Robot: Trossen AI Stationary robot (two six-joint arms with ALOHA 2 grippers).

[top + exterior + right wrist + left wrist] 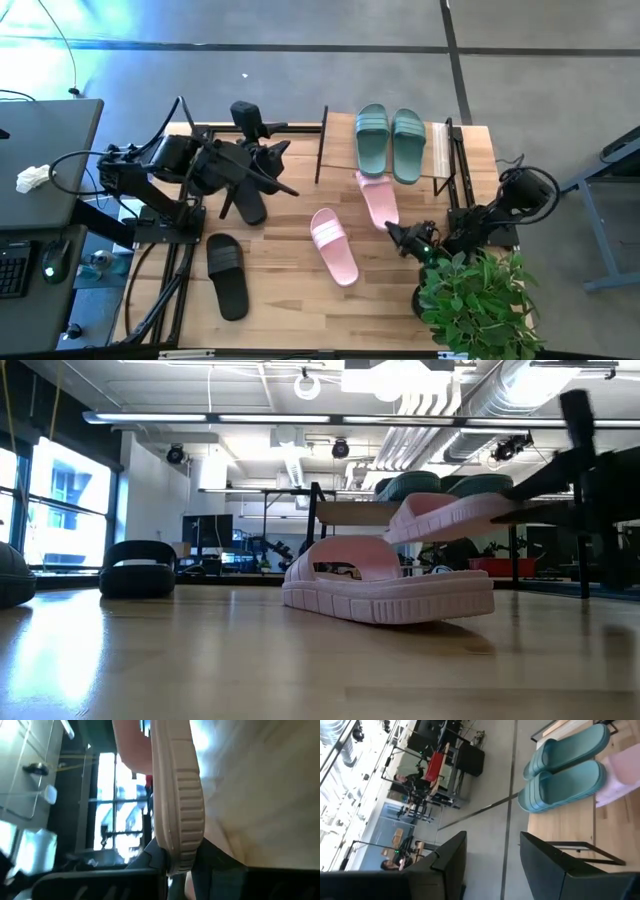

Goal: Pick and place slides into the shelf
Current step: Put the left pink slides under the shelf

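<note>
Right wrist view: the right gripper (172,870) pinches a pink slide (177,795) by its sole edge, lifted by the shelf (440,150). Foam looks light, bendy and grippy; the rim suits. Left gripper (490,865) hangs open, empty.

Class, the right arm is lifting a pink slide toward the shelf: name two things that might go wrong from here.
1. The right gripper pinches only the end edge of the raised pink slide, so it may slip or swing.
2. The green pair already fills much of the shelf top; the pink slide may bump them.
</note>
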